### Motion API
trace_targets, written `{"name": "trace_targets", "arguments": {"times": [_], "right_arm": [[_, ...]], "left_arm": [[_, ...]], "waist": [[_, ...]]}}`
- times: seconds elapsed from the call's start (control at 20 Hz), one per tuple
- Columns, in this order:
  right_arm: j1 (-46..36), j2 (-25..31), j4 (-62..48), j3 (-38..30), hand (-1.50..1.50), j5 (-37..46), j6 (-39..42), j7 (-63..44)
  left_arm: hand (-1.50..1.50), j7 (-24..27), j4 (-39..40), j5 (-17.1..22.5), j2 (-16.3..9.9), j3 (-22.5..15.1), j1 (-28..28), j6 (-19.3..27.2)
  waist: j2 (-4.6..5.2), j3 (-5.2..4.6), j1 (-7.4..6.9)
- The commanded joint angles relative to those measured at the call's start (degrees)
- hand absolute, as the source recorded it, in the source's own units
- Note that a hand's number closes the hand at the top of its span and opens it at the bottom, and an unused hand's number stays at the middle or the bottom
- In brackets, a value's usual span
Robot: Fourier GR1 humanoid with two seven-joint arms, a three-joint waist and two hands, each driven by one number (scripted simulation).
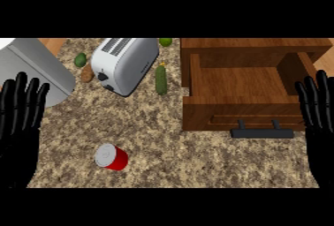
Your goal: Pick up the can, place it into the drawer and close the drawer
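Here, red can (112, 157), label unreadable

A silver toaster (124, 58) lies beside a cucumber (160, 79) on the speckled counter (195, 154).

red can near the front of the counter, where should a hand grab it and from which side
Grip the red can round its curved side wall, coming from above. It looks upright, silver end up, with bare counter all round. The left hand, open at the left edge, looks nearer.
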State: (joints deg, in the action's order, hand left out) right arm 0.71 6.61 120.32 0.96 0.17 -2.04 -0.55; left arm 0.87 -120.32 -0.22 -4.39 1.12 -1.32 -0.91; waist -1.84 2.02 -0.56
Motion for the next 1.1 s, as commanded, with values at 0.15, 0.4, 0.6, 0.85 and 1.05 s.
{"name": "trace_targets", "arguments": {"times": [0.15, 0.4, 0.6, 0.85, 1.05], "right_arm": [[0.92, 0.11, 0.77, -1.19, -1.5, -0.81, 0.83, 3.71], [4.89, -0.12, -4.75, -2.0, -1.5, -0.22, -1.17, -6.6], [4.59, 0.6, 1.06, -2.4, -1.5, 0.29, -2.23, -13.47], [5.98, 1.09, -1.92, -5.45, -1.5, -3.36, 1.55, -8.94], [8.93, 1.44, -0.13, -7.21, -1.5, -4.64, 3.02, -9.0]], "left_arm": [[-1.5, 0.54, -5.61, 7.05, -1.43, -9.76, -0.66, -10.76], [-1.5, -10.2, -5.23, 9.06, -7.8, -14.12, -12.29, -16.78], [-1.5, -12.53, -10.64, 14.5, -10.92, -9.42, -17.12, -18.76], [-1.5, -10.83, -12.72, 11.42, -9.19, -10.67, -21.02, -20.52], [-1.5, -18.17, -16.15, 12.35, -6.81, -12.15, -19.42, -16.85]], "waist": [[1.65, -1.99, 1.17], [1.74, -2.0, -0.02], [1.69, -2.07, 0.2], [1.76, -2.03, 0.34], [1.77, -2.02, 0.46]]}}
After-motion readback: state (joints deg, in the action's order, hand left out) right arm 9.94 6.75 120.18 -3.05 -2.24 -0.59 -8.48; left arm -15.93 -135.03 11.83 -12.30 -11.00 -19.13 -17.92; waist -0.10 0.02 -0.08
